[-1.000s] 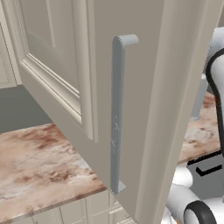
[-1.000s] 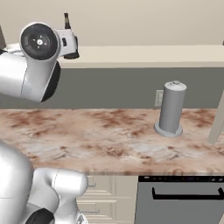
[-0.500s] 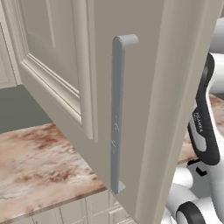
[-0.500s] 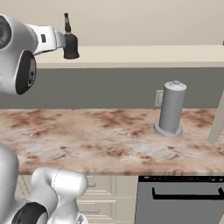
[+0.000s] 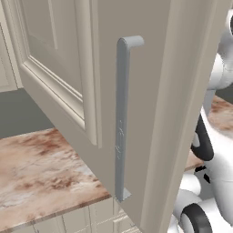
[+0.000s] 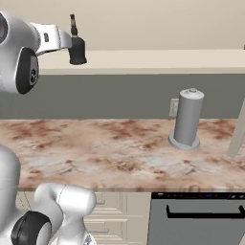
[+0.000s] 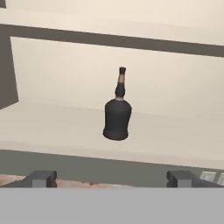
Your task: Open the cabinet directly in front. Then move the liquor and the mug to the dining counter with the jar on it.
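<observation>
The cabinet door stands swung open, close to the left base view, its grey bar handle upright. The liquor, a squat near-black bottle with a narrow neck, stands upright on the cabinet's cream bottom shelf. It is centred ahead of my gripper, some way beyond the two spread fingertips. In the right base view my gripper reaches in from the left, level with the liquor. The gripper is open and holds nothing. The mug, the dining counter and the jar are out of view.
A tall grey domed canister stands on the marble counter below the cabinet, near a wall outlet. A dark appliance front sits under the counter at the right. The open door blocks the left side.
The arm has swung up and back to the left, and the hand now points level at the liquor. The bottle and the cabinet door have not moved.
</observation>
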